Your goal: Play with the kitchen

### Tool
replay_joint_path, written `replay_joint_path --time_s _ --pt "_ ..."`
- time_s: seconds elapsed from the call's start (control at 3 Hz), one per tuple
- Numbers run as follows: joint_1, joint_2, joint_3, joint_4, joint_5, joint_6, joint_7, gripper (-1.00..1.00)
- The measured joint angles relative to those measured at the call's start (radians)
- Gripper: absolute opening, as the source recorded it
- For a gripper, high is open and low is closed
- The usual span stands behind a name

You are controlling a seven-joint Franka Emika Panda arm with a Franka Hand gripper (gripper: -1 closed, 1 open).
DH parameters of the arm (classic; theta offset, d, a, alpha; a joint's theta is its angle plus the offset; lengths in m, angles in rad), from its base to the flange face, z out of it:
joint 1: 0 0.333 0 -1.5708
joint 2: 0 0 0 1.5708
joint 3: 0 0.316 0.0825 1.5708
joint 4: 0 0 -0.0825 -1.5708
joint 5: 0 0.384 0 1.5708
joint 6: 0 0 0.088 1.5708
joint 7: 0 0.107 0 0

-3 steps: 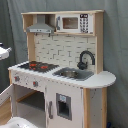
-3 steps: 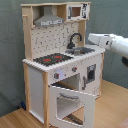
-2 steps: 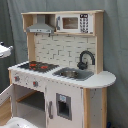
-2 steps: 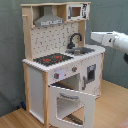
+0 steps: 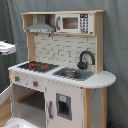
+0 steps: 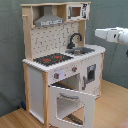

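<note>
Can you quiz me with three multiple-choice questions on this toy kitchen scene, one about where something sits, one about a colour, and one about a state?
1. Where does the microwave sit on the kitchen?
A. On the top shelf beside the grey hood
B. Under the sink
C. On the floor

2. What colour is the faucet?
A. White
B. Black
C. Yellow

3. What state is the oven door in?
A. Shut
B. Missing
C. Swung open sideways

Answers:
1. A, both exterior views show it up top next to the hood.
2. B, it arches dark over the sink.
3. C, the second exterior view shows the windowed door swung out sideways below the stovetop.
</note>
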Motion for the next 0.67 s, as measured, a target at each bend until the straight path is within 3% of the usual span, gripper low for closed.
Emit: replay_joint_path --time_s 0.67 --pt "-0.004 0.014 -0.105 -0.058 0.0 0.09 -0.142 1.0"
